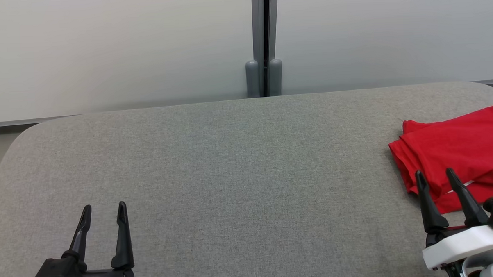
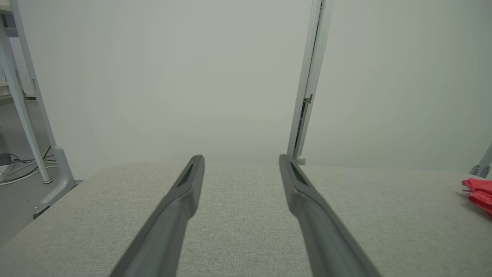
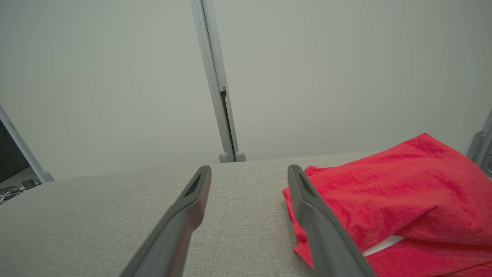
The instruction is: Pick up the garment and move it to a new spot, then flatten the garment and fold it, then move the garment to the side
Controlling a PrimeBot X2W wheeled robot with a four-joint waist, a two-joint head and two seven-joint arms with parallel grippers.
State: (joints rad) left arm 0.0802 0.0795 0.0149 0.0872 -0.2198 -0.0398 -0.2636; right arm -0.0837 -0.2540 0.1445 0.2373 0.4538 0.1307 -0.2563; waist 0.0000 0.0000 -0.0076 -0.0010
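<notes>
Lying folded at three o'clock, the red garment (image 1: 464, 143) may be snagged and undone by the right gripper (image 1: 433, 173), spread empty at its edge.

garment (image 1: 460, 147) | red | folded, flat | table's right end

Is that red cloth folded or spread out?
Folded. The red cloth lies in a compact stack of layers, with doubled edges showing along its left side, at the table's right side.
</notes>
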